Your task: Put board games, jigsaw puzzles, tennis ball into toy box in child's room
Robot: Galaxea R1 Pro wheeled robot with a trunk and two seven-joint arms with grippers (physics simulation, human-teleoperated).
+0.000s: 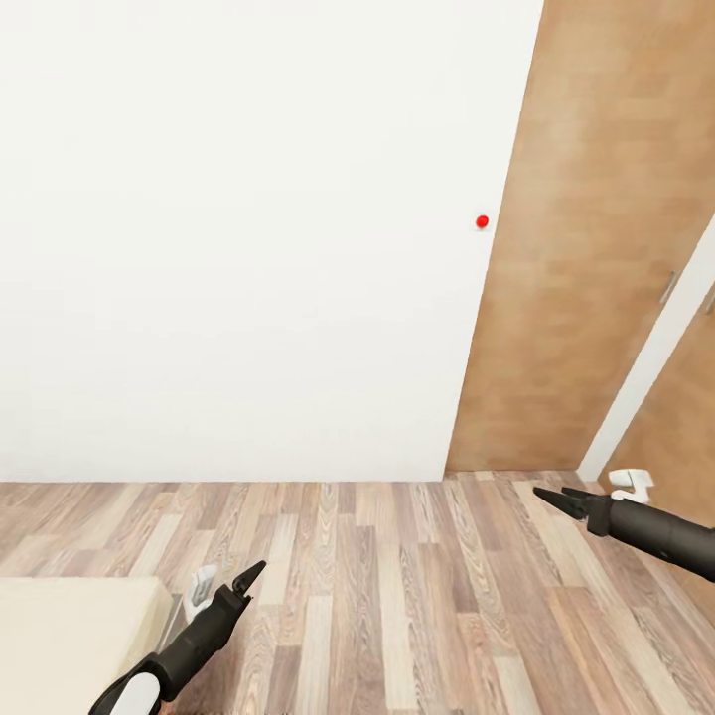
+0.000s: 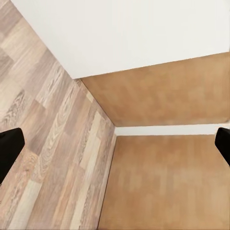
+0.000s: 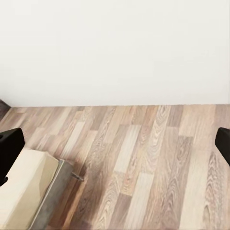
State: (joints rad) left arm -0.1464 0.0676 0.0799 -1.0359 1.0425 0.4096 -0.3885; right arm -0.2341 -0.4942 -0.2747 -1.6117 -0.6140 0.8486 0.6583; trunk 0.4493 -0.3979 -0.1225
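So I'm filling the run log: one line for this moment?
phase: in transit | left gripper: open, empty | right gripper: open, empty | view: wall, wardrobe doors, bed corner

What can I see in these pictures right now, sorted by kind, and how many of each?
Robot tools: 2, the left tool and the right tool, both empty
Beds: 1, a corner of the bed at lower left
Wooden doors: 2, the door and a second door at far right
Red dots on the wall: 1, the red dot
Toys: 0
Total: 6
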